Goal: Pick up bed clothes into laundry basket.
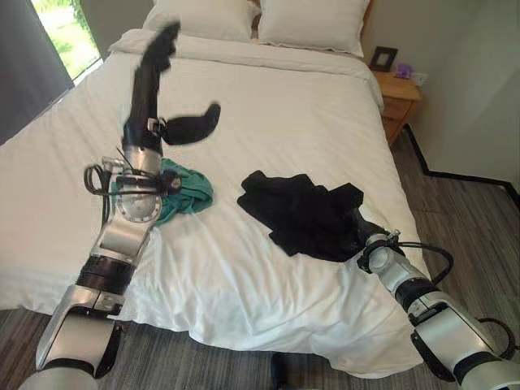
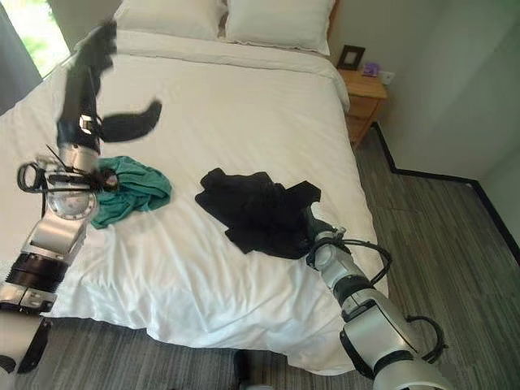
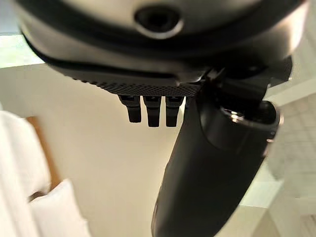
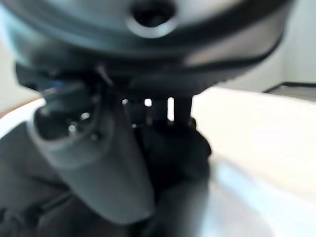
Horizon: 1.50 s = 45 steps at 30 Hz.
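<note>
the left robot hand (image 1: 154, 69) is up in the air above the bed (image 1: 268, 106), fingers straight and thumb stuck out wide - it holds nothing. just beside the left arm a teal green cloth (image 1: 185, 191) lies bunched on the white sheet. a black garment (image 1: 301, 211) lies crumpled near the bed's right edge. the right robot hand (image 1: 363, 226) pushes into the black garment's edge - its fingers are curled on the dark cloth. two white pillows (image 1: 313, 20) sit at the head of the bed, and a wooden nightstand (image 1: 398, 97) stands beside it.
</note>
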Motion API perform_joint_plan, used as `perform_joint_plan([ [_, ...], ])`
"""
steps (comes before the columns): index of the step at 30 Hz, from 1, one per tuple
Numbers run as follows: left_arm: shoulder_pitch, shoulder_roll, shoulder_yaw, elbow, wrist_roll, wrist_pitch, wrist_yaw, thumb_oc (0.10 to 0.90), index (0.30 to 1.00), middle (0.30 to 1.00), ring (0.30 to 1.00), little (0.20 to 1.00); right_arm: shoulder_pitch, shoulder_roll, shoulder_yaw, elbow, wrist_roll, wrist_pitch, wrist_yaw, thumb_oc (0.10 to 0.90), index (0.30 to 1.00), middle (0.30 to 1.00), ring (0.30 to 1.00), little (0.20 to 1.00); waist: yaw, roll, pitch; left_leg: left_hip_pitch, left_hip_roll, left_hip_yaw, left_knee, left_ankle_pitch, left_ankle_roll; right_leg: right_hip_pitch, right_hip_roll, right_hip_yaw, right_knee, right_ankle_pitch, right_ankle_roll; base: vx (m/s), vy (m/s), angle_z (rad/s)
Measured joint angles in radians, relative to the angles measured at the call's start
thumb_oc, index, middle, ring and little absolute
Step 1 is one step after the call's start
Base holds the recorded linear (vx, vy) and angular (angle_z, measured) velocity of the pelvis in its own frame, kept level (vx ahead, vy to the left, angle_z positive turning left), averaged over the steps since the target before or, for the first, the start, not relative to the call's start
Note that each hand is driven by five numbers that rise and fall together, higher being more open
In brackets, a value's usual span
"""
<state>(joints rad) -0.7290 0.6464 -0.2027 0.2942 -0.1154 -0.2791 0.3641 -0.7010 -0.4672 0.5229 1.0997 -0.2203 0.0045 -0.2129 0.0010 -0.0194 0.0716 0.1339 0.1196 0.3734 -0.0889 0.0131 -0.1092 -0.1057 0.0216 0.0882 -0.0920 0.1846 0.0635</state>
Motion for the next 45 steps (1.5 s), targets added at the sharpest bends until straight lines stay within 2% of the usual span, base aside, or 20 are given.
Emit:
perform_joint_plan([
  [1, -0.089, 0.079, -0.057, -0.002, 0.001, 0.048, 0.002, 0.800, 0.900, 0.900, 0.900, 0.900, 0.012, 0.004, -0.034, 0.003, 0.003, 0.005, 0.001, 0.400, 0.300, 0.300, 0.300, 0.300, 0.018, -0.002, 0.002, -0.016, 0.003, -0.001, -0.001, -0.002, -0.002, -0.013, 0.007, 0.000, 0.000, 0.012, -0.012, -0.03, -0.030, 0.08],
  [3, -0.099, 0.096, -0.025, -0.045, 0.007, 0.042, 0.022, 0.800, 0.900, 0.900, 0.900, 0.900, 0.030, 0.001, -0.060, -0.006, 0.004, -0.002, -0.001, 0.400, 0.300, 0.300, 0.300, 0.300, 0.020, 0.010, 0.004, -0.013, 0.005, -0.003, -0.001, -0.002, -0.002, -0.010, 0.008, -0.003, 0.000, 0.011, -0.010, -0.04, -0.039, 0.06],
  [5, -0.097, 0.163, -0.041, -0.053, 0.159, 0.065, 0.041, 0.800, 0.900, 0.900, 0.900, 0.900, 0.059, -0.007, -0.082, -0.004, 0.008, -0.001, -0.011, 0.400, 0.300, 0.300, 0.300, 0.300, 0.037, 0.027, -0.001, -0.009, 0.008, -0.014, -0.002, 0.000, -0.004, -0.002, 0.008, -0.011, 0.000, 0.009, -0.008, -0.02, -0.024, 0.10],
  [6, -0.102, 0.180, -0.077, -0.013, 0.209, 0.069, 0.044, 0.800, 0.900, 0.900, 0.900, 0.900, 0.061, -0.009, -0.080, -0.003, 0.008, -0.004, -0.012, 0.400, 0.300, 0.300, 0.300, 0.300, 0.034, 0.026, -0.001, -0.009, 0.007, -0.014, -0.001, 0.000, -0.005, -0.002, 0.008, -0.012, 0.000, 0.009, -0.008, 0.00, -0.008, 0.15],
  [7, -0.148, 0.194, -0.152, 0.069, 0.289, 0.084, 0.059, 0.800, 0.900, 0.900, 0.900, 0.900, 0.065, -0.010, -0.080, 0.007, 0.008, -0.006, -0.013, 0.400, 0.300, 0.300, 0.300, 0.300, 0.038, 0.027, -0.002, -0.001, 0.007, -0.017, -0.001, 0.001, -0.006, 0.007, 0.007, -0.012, 0.000, 0.008, -0.007, 0.00, 0.009, 0.08],
  [8, -0.184, 0.201, -0.234, 0.142, 0.344, 0.131, 0.037, 0.800, 0.900, 0.900, 0.900, 0.900, 0.065, -0.008, -0.080, 0.018, 0.008, -0.006, -0.011, 0.400, 0.300, 0.300, 0.300, 0.300, 0.040, 0.027, -0.002, 0.006, 0.006, -0.019, -0.001, 0.001, -0.006, 0.016, 0.006, -0.012, 0.000, 0.007, -0.006, -0.01, 0.024, 0.08],
  [9, -0.197, 0.184, -0.322, 0.241, 0.415, 0.174, 0.019, 0.800, 0.900, 0.900, 0.900, 0.900, 0.070, -0.001, -0.075, 0.030, 0.008, -0.016, -0.021, 0.400, 0.300, 0.300, 0.300, 0.300, 0.027, 0.027, -0.008, 0.004, 0.002, -0.020, -0.003, -0.006, -0.010, 0.012, 0.006, -0.011, -0.001, 0.005, -0.004, 0.00, 0.024, 0.07],
  [11, -0.284, 0.144, -0.509, 0.459, 0.517, 0.208, 0.003, 0.800, 0.900, 0.900, 0.900, 0.900, 0.076, 0.016, -0.056, 0.039, 0.007, -0.021, -0.033, 0.400, 0.300, 0.300, 0.300, 0.300, 0.020, 0.020, -0.013, 0.000, -0.001, -0.022, -0.003, -0.001, -0.006, 0.010, -0.003, -0.015, 0.000, 0.005, -0.002, 0.00, 0.018, -0.04],
  [12, -0.286, 0.121, -0.582, 0.568, 0.591, 0.240, -0.046, 0.800, 0.900, 0.900, 0.900, 0.900, 0.076, 0.030, -0.048, 0.032, 0.007, -0.037, -0.037, 0.400, 0.300, 0.300, 0.300, 0.300, -0.001, 0.020, -0.013, -0.001, -0.006, -0.012, -0.002, -0.001, -0.006, 0.001, -0.005, -0.007, 0.000, 0.008, 0.000, 0.00, 0.023, -0.22],
  [16, -0.294, -0.002, -0.700, 0.865, 0.749, 0.271, -0.120, 0.800, 0.900, 0.900, 0.900, 0.900, 0.089, 0.042, -0.033, 0.034, 0.007, -0.069, -0.052, 0.400, 0.300, 0.300, 0.300, 0.300, -0.032, 0.006, -0.016, -0.009, -0.011, 0.002, -0.001, 0.001, 0.001, -0.013, -0.006, 0.002, 0.000, 0.017, -0.004, 0.00, 0.014, -0.14],
  [18, -0.293, -0.014, -0.709, 0.879, 0.789, 0.271, -0.160, 0.800, 0.900, 0.900, 0.900, 0.900, 0.101, 0.046, -0.045, 0.035, 0.007, -0.081, -0.053, 0.400, 0.300, 0.300, 0.300, 0.300, -0.029, -0.006, -0.018, -0.013, -0.008, 0.003, -0.001, 0.001, 0.001, -0.016, -0.003, 0.002, 0.000, 0.018, -0.005, 0.00, 0.000, 0.00],
  [23, -0.296, -0.018, -0.704, 0.883, 0.853, 0.288, -0.160, 0.800, 0.900, 0.900, 0.900, 0.900, 0.165, 0.068, -0.112, 0.062, 0.008, -0.100, -0.063, 0.400, 0.300, 0.300, 0.300, 0.300, -0.011, -0.044, -0.039, -0.013, 0.004, 0.000, 0.000, 0.001, 0.001, -0.012, 0.008, -0.005, 0.001, 0.018, -0.011, 0.02, -0.003, 0.05],
  [27, -0.297, -0.013, -0.702, 0.923, 0.874, 0.313, -0.160, 0.800, 0.900, 0.900, 0.900, 0.900, 0.216, 0.088, -0.145, 0.066, 0.011, -0.108, -0.067, 0.400, 0.300, 0.300, 0.300, 0.300, -0.012, -0.070, -0.056, -0.013, 0.001, 0.001, 0.000, -0.005, 0.003, -0.011, 0.006, -0.005, 0.000, 0.013, -0.005, 0.04, 0.012, 0.01],
  [38, -0.298, 0.015, -0.691, 0.904, 0.894, 0.331, -0.156, 0.800, 0.900, 0.900, 0.900, 0.900, 0.317, 0.097, -0.277, 0.066, 0.096, -0.162, -0.052, 0.400, 0.300, 0.300, 0.300, 0.300, -0.016, -0.101, -0.071, -0.027, -0.005, -0.002, -0.001, -0.012, 0.006, -0.022, -0.005, -0.007, 0.001, -0.001, 0.011, 0.02, 0.014, 0.02],
  [42, -0.302, 0.034, -0.690, 0.906, 0.894, 0.338, -0.152, 0.800, 0.900, 0.900, 0.900, 0.900, 0.322, 0.102, -0.296, 0.061, 0.160, -0.183, -0.031, 0.400, 0.300, 0.300, 0.300, 0.300, -0.038, -0.133, -0.077, -0.069, -0.015, 0.003, 0.000, -0.011, 0.007, -0.073, -0.012, -0.003, 0.013, 0.002, 0.009, -0.07, 0.003, -0.03],
  [45, -0.331, 0.058, -0.690, 0.913, 0.889, 0.356, -0.149, 0.800, 0.900, 0.900, 0.900, 0.900, 0.326, 0.115, -0.313, 0.059, 0.207, -0.209, -0.018, 0.400, 0.300, 0.300, 0.300, 0.300, -0.067, -0.169, -0.065, -0.110, -0.017, 0.006, 0.000, -0.009, 0.009, -0.120, -0.009, -0.001, 0.024, 0.007, 0.004, -0.09, -0.014, -0.03],
])
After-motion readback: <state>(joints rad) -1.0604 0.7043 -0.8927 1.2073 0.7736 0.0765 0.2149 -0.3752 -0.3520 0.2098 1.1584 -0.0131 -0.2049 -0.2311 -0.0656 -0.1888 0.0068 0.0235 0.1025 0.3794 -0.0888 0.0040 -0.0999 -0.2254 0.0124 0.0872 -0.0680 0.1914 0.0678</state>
